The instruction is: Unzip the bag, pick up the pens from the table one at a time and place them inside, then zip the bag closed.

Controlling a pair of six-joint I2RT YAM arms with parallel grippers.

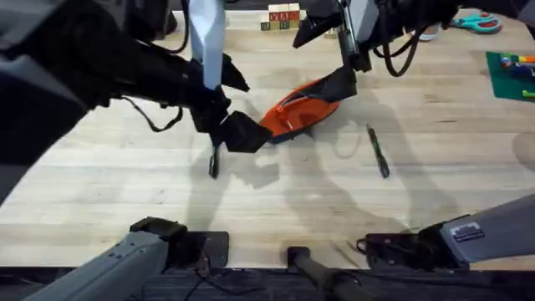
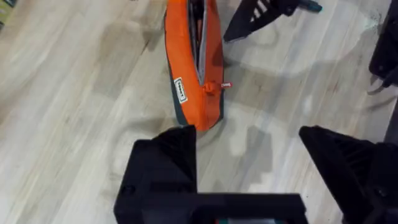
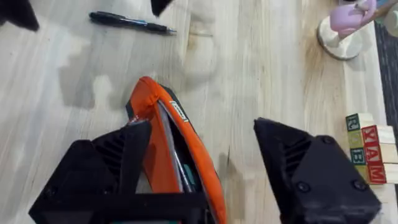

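The orange bag (image 1: 301,107) lies slanted at mid-table, its zipper partly open (image 2: 200,43) with the pull (image 2: 214,86) near the left end. My left gripper (image 1: 238,134) hovers open at that end (image 2: 249,143), one finger (image 2: 165,162) by the bag's tip, nothing held. My right gripper (image 1: 341,82) is open over the other end (image 3: 205,149), and the bag (image 3: 186,155) lies well below its fingers. Something slim and dark shows inside the opening. One pen (image 1: 214,163) (image 3: 130,22) lies on the table by the left gripper. The other pen (image 1: 378,150) lies right of the bag.
Alphabet blocks (image 1: 280,17) (image 3: 367,146) stand at the far edge. A pink object on a wooden disc (image 3: 345,25) sits near them. Teal scissors (image 1: 478,22) and a green mat (image 1: 512,73) are at the far right. The wooden table (image 1: 125,192) is bare in front.
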